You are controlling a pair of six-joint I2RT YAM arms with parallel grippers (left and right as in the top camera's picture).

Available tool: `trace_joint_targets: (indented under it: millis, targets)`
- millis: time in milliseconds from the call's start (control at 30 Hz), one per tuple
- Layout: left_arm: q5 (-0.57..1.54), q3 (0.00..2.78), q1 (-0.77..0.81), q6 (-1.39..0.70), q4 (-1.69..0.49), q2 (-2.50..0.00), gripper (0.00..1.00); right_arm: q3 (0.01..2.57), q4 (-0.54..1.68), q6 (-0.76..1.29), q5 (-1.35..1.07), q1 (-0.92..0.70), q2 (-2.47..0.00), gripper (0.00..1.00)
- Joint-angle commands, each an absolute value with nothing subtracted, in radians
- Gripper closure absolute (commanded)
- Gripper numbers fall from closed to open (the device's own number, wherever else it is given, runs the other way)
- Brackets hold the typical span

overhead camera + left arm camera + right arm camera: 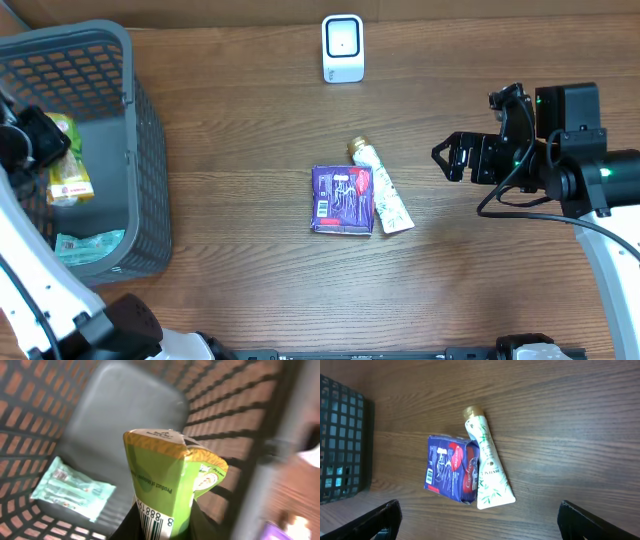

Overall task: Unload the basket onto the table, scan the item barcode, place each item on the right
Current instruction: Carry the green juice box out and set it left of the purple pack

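Inside the basket (pixel 145 160), the left claw (pixel 162 530) grips the green pouch (pixel 165 475) by 1 end. The right claw (pixel 452 158), far from the basket, stands open. Such an end grip may let the pouch swing or slip during lifting.

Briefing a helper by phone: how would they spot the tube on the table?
Start at the middle of the wooden table, away from the grey basket. Two items lie together there: the tube is the slim white one with a gold cap, beside the square purple packet.
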State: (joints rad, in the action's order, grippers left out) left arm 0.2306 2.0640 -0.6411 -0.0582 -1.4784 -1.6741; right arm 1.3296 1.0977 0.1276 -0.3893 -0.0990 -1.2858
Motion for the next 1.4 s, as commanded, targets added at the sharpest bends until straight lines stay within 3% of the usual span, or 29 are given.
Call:
trace_joint_targets:
  millis: [0,200,367,533,933,1167,1367]
  targets:
    - [0.424,2.222,-0.613,0.013,-1.547,-1.653,0.9,1.348,1.09,0.126,-0.398,-0.102,-1.287,0.0]
    - [0.522,2.329,-0.49,0.065,-1.687,-1.633,0.9,1.348,1.091,0.126,-0.398,-0.102,-1.287,0.0]
    - [0.521,2.299,-0.29,0.064,-1.689,-1.631,0.92,1.348,1.09,0.126,-0.398,-0.102,-1.287,0.0]
    - [0.418,2.196,-0.091,-0.03,-1.677,-1.65,0.96,1.348,1.092,0.126,-0.398,-0.102,-1.287,0.0]
    - [0.024,1.6,0.301,-0.423,-1.286,-1.655,0.96,1.348,1.092,0.126,-0.397,-0.102,-1.287,0.0]
    - [-0.264,1.332,0.413,-0.557,-1.021,-1.666,0.96,1.348,1.091,0.126,-0.397,-0.102,-1.287,0.0]
    - [-0.43,1.22,0.463,-0.648,-0.921,-1.7,0.96,1.348,1.094,0.126,-0.397,-0.102,-1.287,0.0]
